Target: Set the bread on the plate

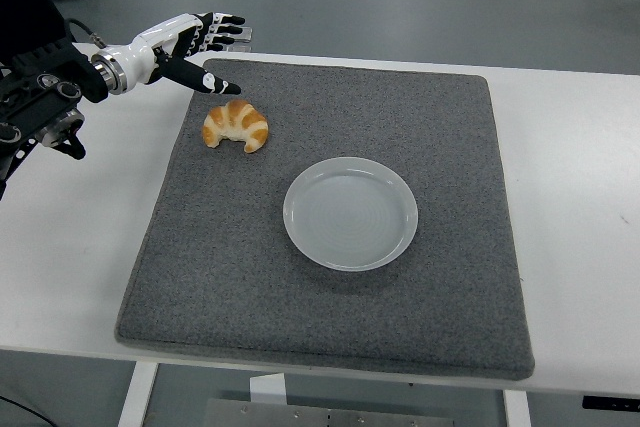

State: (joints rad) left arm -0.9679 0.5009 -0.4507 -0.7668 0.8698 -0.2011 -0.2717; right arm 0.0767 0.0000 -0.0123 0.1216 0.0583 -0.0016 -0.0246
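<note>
One plate (350, 213) sits bare on the grey mat (330, 277); one croissant (236, 126) lies apart. Left hand (190, 42) hovers, fingers spread, grasping nothing.

One high head view looks forward and down over the table (80, 247).

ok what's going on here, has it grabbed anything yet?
Not yet. The left hand is reaching in from the left with fingers spread, above the far-left corner of the grey mat, just beyond the croissant and holding nothing. The croissant lies on the mat, untouched. The white plate sits empty near the mat's middle, apart from the croissant. The right arm is out of view.
</note>
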